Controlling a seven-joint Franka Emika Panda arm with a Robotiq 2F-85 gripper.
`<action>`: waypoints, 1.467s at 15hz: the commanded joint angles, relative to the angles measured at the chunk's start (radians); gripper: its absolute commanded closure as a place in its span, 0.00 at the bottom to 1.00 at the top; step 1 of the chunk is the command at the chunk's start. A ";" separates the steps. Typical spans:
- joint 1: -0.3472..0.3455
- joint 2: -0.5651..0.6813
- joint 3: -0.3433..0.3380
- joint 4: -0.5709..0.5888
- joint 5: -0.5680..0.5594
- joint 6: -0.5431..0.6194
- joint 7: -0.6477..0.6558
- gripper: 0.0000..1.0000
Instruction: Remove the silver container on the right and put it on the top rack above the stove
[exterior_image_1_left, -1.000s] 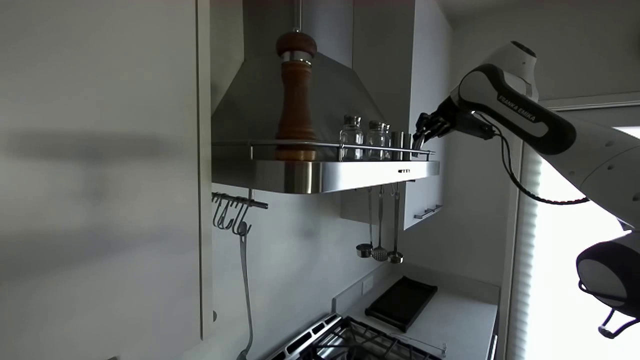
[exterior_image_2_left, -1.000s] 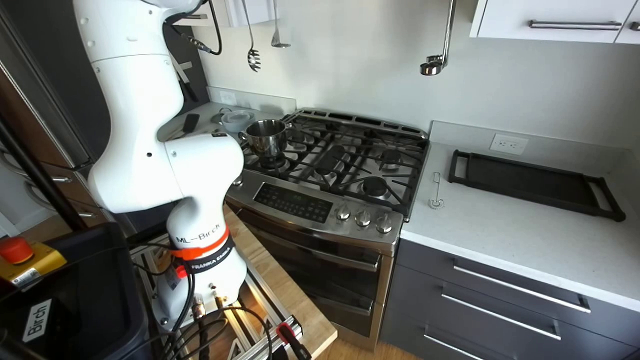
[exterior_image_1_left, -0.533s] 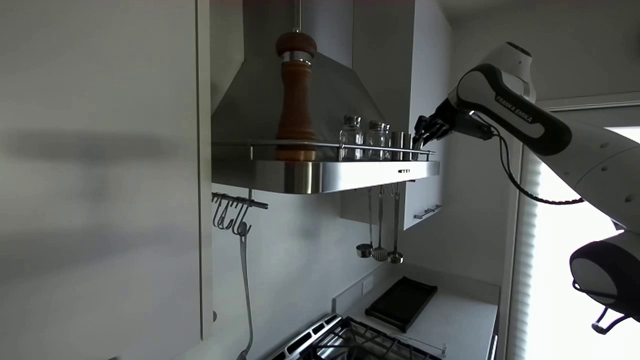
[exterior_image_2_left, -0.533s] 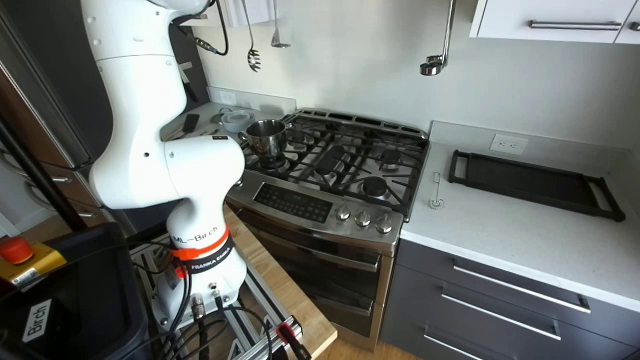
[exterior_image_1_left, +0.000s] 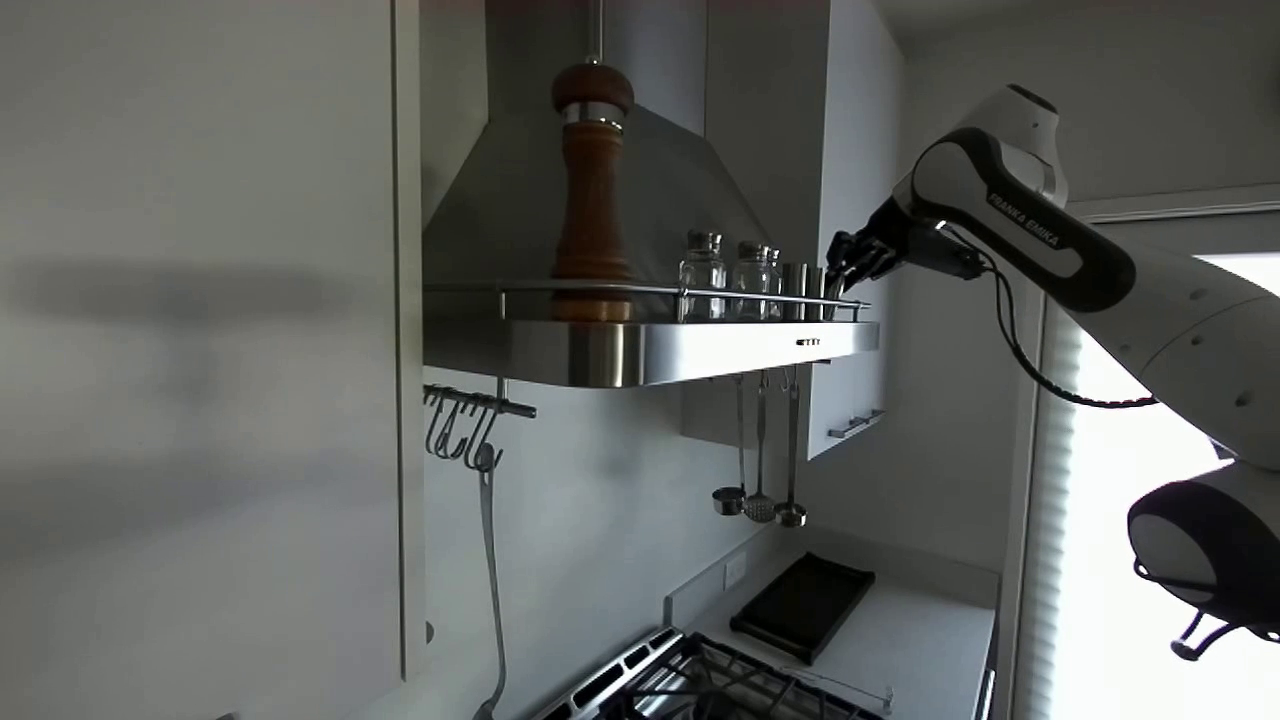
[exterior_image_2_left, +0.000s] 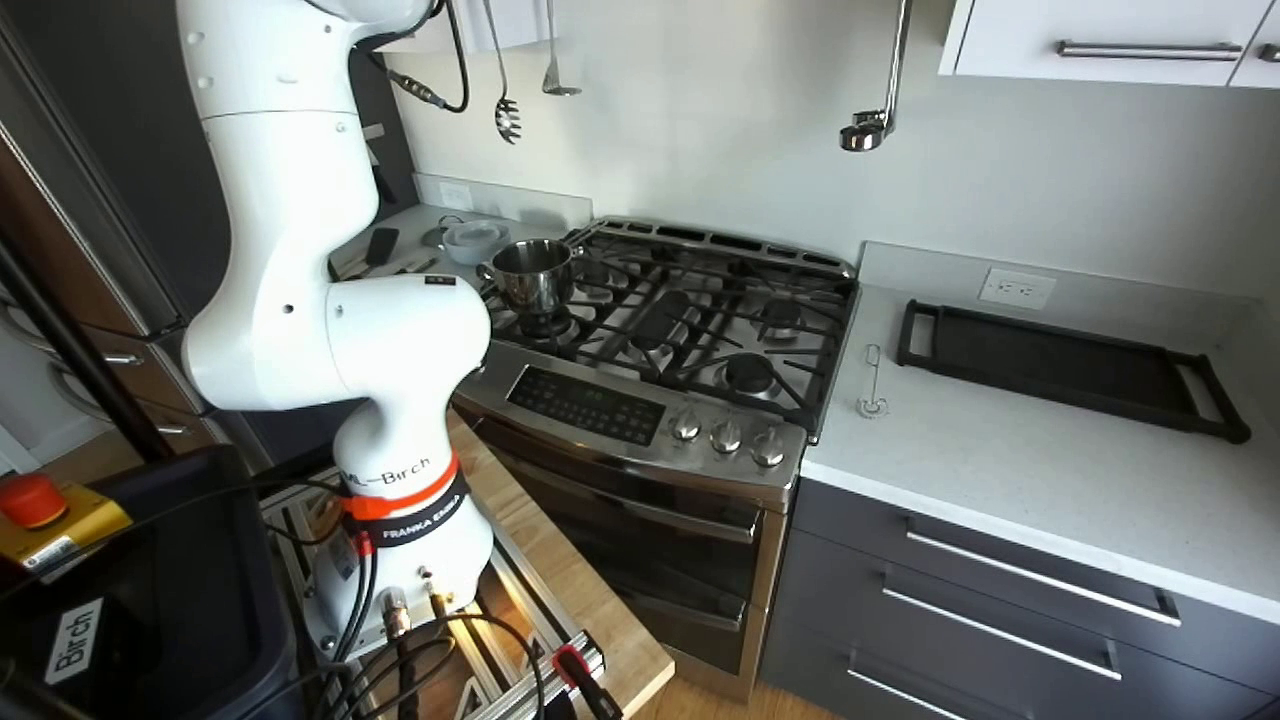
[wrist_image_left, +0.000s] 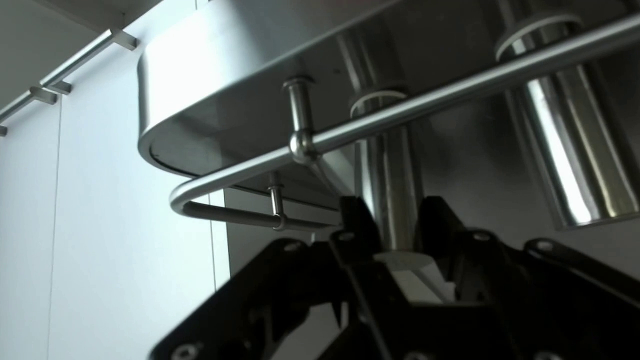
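In the upside-down wrist view, the silver container (wrist_image_left: 387, 170) stands on the shelf (wrist_image_left: 240, 127) between the fingers (wrist_image_left: 357, 215) of the gripper (wrist_image_left: 395, 215), narrowly apart at its nine and three o'clock; whether they press it I cannot tell. The rail (wrist_image_left: 450, 94) crosses the container's base. A second container (wrist_image_left: 585, 145) stands near, at three o'clock. In an exterior view, glass jars (exterior_image_1_left: 703, 278) and a pepper mill (exterior_image_1_left: 592, 200) stand toward nine o'clock. A pot (exterior_image_2_left: 535, 278) sits at nine o'clock on the stove (exterior_image_2_left: 665, 322).
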 joint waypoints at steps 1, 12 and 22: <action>-0.069 -0.010 0.064 0.033 0.030 -0.007 -0.010 0.32; -0.215 0.000 0.182 0.090 0.120 0.003 -0.040 0.07; -0.240 0.023 0.149 0.220 0.019 -0.056 -0.049 0.00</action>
